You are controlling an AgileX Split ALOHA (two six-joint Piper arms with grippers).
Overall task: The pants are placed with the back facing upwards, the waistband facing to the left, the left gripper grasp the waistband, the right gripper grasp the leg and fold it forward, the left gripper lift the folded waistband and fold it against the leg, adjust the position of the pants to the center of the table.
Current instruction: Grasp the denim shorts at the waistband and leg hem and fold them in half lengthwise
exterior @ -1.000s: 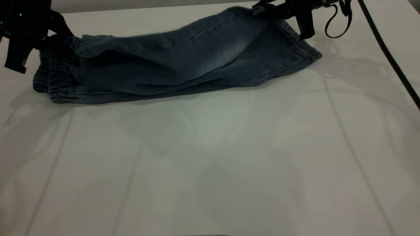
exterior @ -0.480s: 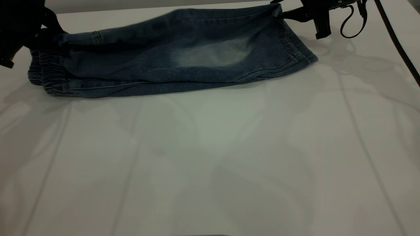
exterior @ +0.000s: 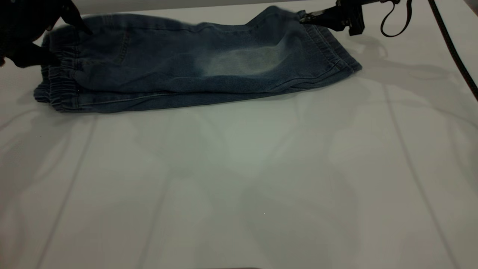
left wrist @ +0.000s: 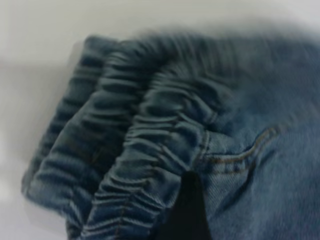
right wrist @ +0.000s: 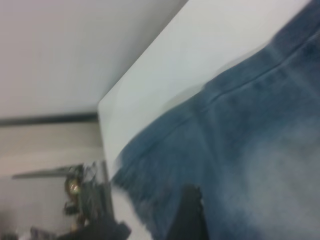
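Note:
The blue denim pants (exterior: 168, 74) lie folded lengthwise along the far side of the table (exterior: 239, 179). Their ruched waistband (exterior: 61, 86) is at the left. The leg with the pale faded oval (exterior: 242, 61) lies on top. My left gripper (exterior: 84, 29) is at the far left, open over the waistband (left wrist: 150, 135); both black fingers show, spread apart. My right gripper (exterior: 303, 17) is at the far right, shut on the leg's hem corner, with one finger (right wrist: 190, 215) showing against the cloth.
A black cable (exterior: 448, 63) runs down the right side of the table, and a smaller looped cable (exterior: 392, 26) hangs by the right gripper. The table's far edge (right wrist: 150, 65) is close behind the pants, with a wall beyond it.
Both grippers have carried the raised upper layer back toward the far edge and lower. It now lies flatter over the lower layer, and a back pocket seam has come into view near the waistband.

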